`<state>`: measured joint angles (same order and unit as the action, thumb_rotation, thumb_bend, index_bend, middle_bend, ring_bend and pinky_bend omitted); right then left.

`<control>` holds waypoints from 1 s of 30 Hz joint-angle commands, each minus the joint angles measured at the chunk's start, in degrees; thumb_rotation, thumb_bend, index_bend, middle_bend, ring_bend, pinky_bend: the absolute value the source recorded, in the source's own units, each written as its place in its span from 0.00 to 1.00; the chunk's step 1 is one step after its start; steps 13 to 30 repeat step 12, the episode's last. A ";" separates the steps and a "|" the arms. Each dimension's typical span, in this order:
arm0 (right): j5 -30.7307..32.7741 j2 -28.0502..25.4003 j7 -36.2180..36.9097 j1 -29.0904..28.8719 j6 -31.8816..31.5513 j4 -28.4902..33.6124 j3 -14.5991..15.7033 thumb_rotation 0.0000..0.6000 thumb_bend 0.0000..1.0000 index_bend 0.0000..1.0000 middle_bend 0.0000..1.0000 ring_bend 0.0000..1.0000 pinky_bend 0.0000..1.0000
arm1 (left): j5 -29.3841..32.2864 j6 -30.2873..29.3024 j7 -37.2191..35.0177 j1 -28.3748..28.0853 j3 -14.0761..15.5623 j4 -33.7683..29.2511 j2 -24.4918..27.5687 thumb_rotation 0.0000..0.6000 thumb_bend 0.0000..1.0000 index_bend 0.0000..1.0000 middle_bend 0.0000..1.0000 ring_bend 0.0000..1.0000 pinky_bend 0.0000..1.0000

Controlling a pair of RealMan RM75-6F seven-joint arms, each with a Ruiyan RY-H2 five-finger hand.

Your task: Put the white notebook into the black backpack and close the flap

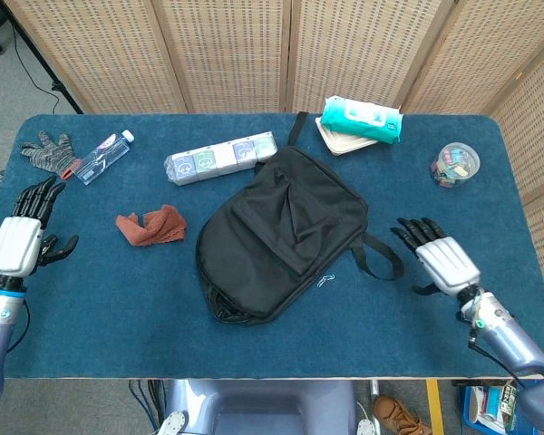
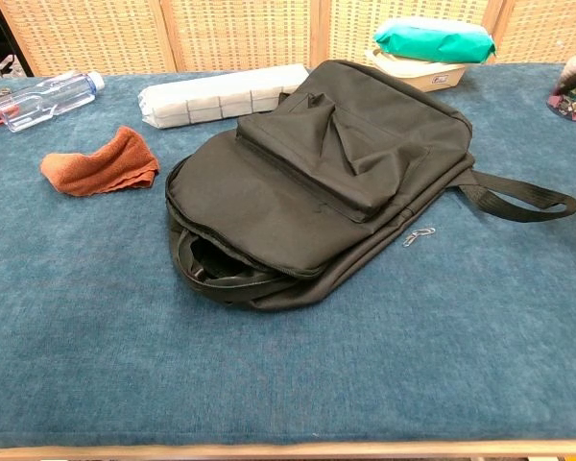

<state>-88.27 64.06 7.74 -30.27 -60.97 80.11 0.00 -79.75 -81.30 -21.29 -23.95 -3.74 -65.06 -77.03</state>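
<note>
The black backpack [image 1: 281, 231] [image 2: 322, 182] lies flat in the middle of the blue table, its flap laid down over the opening at the near end. The white notebook does not show in either view. My left hand [image 1: 20, 237] hovers near the table's left edge, fingers spread, holding nothing. Well right of the backpack, near its strap [image 1: 381, 254], my right hand [image 1: 442, 258] is open and empty. Neither hand appears in the chest view.
An orange cloth [image 1: 151, 225], a plastic bottle [image 1: 102, 156], a grey glove [image 1: 45, 149] and a row of boxed packs [image 1: 220, 158] lie to the left and behind. A teal pouch [image 1: 361, 118] on a tray, a small clear tub [image 1: 455, 164] and a black clip [image 1: 483, 314] sit to the right.
</note>
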 commanded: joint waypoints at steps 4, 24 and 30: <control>0.55 3.65 3.53 8.55 -7.13 -10.78 3.09 1.00 0.00 0.00 0.00 0.00 0.00 | 4.01 -1.35 7.23 6.10 0.21 -10.78 4.56 1.00 0.29 0.00 0.00 0.00 0.00; 3.67 3.72 3.73 13.34 -9.85 -9.68 2.70 1.00 0.00 0.00 0.00 0.00 0.00 | 5.17 -2.47 12.63 9.23 -0.05 -15.95 5.38 1.00 0.27 0.00 0.00 0.00 0.00; 3.67 3.72 3.73 13.34 -9.85 -9.68 2.70 1.00 0.00 0.00 0.00 0.00 0.00 | 5.17 -2.47 12.63 9.23 -0.05 -15.95 5.38 1.00 0.27 0.00 0.00 0.00 0.00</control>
